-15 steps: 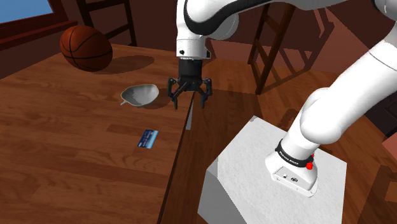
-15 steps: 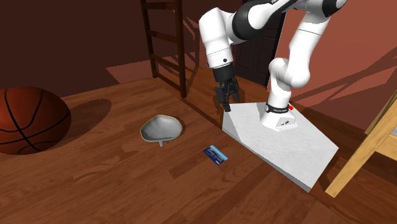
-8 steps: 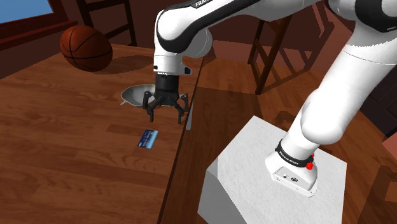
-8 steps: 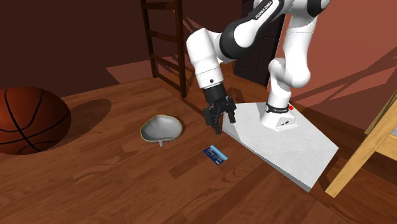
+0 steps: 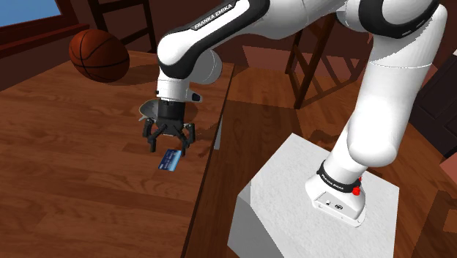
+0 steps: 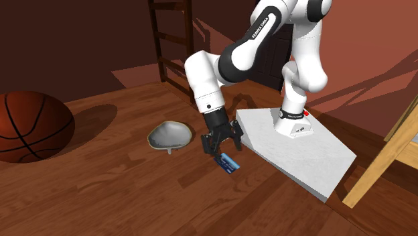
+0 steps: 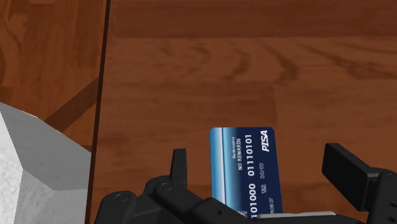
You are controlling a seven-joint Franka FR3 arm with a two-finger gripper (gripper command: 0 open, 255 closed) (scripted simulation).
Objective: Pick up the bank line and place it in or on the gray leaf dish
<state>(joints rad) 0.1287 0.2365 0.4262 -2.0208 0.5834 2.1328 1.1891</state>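
The gripper (image 5: 168, 145) hangs just above the blue bank card (image 5: 171, 160), its fingers spread wide and touching nothing. The card lies flat on the wooden table (image 5: 73, 176), near the grey leaf-shaped dish (image 6: 169, 136).

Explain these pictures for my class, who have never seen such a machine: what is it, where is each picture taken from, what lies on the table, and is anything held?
It is a white robot arm on a white box, its stand, ending in a black two-finger gripper. One picture looks down from beside the stand, one faces the arm from the other side, and one comes from a camera on the hand. On the table lie a blue bank card, a grey leaf-shaped dish and a basketball. The gripper hangs just above the card, fingers apart on either side of it without touching, so nothing is held.
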